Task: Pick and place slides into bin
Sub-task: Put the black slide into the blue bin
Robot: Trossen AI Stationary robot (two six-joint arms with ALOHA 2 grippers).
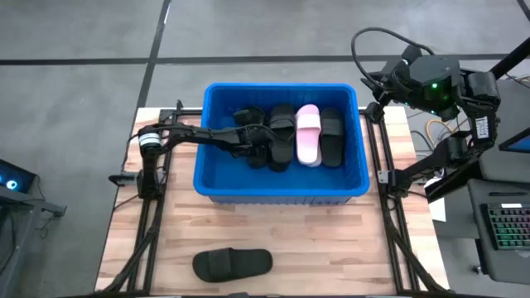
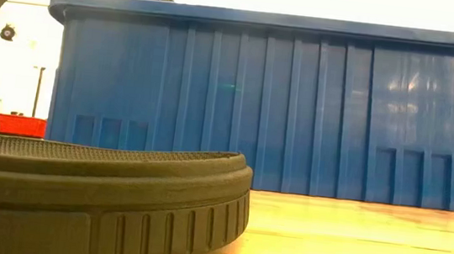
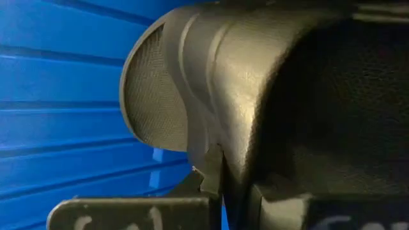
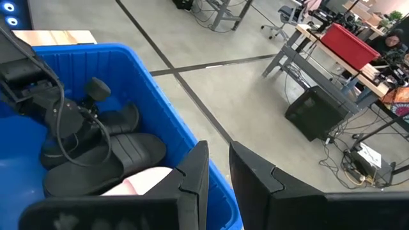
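Note:
The blue bin [image 1: 281,189] stands mid-table and holds several black slides [image 1: 281,136] and a pale pink one [image 1: 308,132], lying side by side on its floor. My left gripper [image 1: 250,137] reaches into the bin from the table's left and is shut on a black slide [image 3: 268,96] that fills the left wrist view. Another black slide [image 1: 232,263] lies flat on its sole on the table near the front edge. My right gripper [image 4: 219,150] is slightly open and empty, held above the bin's far right corner. My left gripper pinches the black slide between its two fingers at the side edge, where the strap meets the sole [image 3: 214,169]. The arm comes from the table's left, slanting down into the bin. The slide stands on edge in the hold; whether it rests on the other slides is hidden.
The bin's tall ribbed wall [image 2: 263,105] fills the low view behind the loose slide [image 2: 94,189]. Bare wooden table lies in front of the bin [image 1: 331,248]. A keyboard [image 1: 505,232] sits off the table's right side.

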